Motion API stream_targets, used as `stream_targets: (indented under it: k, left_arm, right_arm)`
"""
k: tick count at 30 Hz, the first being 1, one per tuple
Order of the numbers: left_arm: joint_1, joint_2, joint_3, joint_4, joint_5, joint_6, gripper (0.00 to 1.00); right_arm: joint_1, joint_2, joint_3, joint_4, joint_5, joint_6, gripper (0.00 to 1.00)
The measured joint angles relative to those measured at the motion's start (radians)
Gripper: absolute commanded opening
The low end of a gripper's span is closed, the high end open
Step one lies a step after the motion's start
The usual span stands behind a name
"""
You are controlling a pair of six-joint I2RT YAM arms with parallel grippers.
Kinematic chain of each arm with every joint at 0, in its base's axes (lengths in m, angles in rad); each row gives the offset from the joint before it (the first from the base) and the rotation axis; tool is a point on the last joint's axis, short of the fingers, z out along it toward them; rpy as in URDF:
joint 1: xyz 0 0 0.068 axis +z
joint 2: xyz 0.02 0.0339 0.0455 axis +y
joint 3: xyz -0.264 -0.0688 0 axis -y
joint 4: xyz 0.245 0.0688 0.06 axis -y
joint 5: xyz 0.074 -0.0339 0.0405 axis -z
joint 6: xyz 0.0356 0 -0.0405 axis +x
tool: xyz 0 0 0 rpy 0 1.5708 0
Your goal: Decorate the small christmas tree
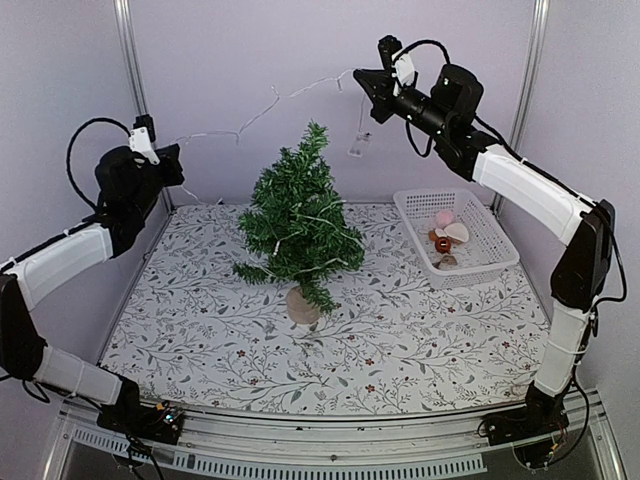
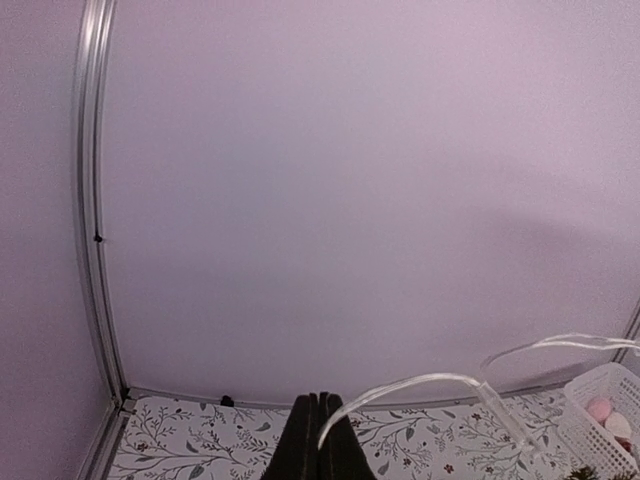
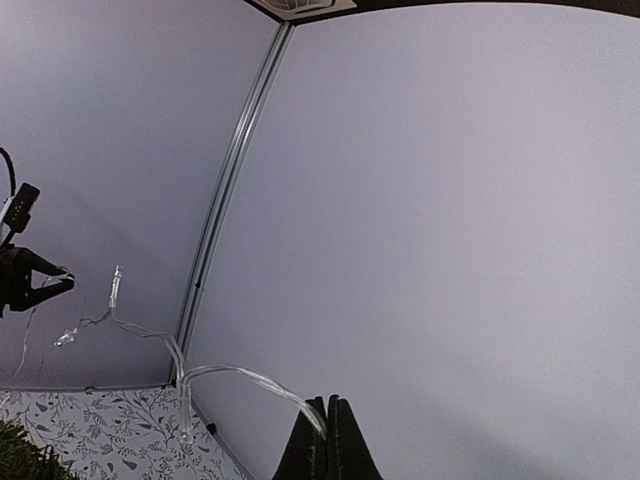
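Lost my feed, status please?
Both jaws shut on thin clear light string, strung above small dark green christmas tree. Tail drapes branches. White plastic basket stands aside.

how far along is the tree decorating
Early. Some light string already loops the small christmas tree. In hand: left gripper and right gripper, both shut on it, hold the rest stretched above the tree. Left: winding that on; ornaments wait in the basket.

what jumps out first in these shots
A clear light string hangs stretched high between the two arms' jaws, both shut on it. Below it, mid-table, stands the small christmas tree, pale strands across its branches. A white basket of ornaments sits at the right.
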Motion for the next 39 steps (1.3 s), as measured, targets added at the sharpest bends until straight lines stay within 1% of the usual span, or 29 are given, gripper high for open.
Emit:
stream_targets:
  k: [5, 7, 14, 16, 19, 23, 26, 30, 34, 39]
  left_arm:
    - [0.0, 0.067, 0.01, -0.027, 0.0, -0.013, 0.0]
    - [0.0, 0.082, -0.01, -0.042, -0.006, -0.026, 0.0]
    - [0.002, 0.095, -0.014, -0.121, -0.1, -0.029, 0.0]
    - [0.002, 0.12, 0.0, -0.119, -0.097, -0.031, 0.0]
    - [0.002, 0.203, 0.07, -0.099, -0.072, -0.038, 0.0]
    - [0.002, 0.344, 0.217, -0.058, 0.006, -0.052, 0.0]
    - [-0.003, 0.437, 0.339, -0.026, 0.114, -0.056, 0.0]
    - [-0.019, 0.526, 0.477, 0.012, 0.276, -0.067, 0.0]
    - [-0.058, 0.559, 0.54, 0.037, 0.401, -0.079, 0.0]
    - [-0.118, 0.6, 0.608, 0.051, 0.494, -0.094, 0.0]
  right_arm:
    - [-0.001, 0.023, 0.02, 0.005, -0.008, 0.011, 0.0]
    - [-0.001, 0.034, 0.027, 0.006, -0.01, 0.014, 0.0]
    - [-0.001, 0.048, 0.027, 0.005, -0.013, 0.018, 0.0]
    - [-0.001, 0.049, 0.029, 0.005, -0.014, 0.018, 0.0]
    - [-0.002, 0.051, 0.031, 0.005, -0.013, 0.018, 0.0]
    - [-0.01, 0.055, 0.031, 0.003, 0.003, 0.019, 0.0]
    - [-0.03, 0.053, 0.025, 0.005, 0.021, 0.019, 0.0]
    - [-0.066, 0.01, -0.061, -0.001, 0.055, 0.023, 0.0]
    - [-0.103, -0.096, -0.204, -0.018, 0.097, 0.031, 0.0]
    - [-0.143, -0.275, -0.333, -0.043, 0.144, 0.042, 0.0]
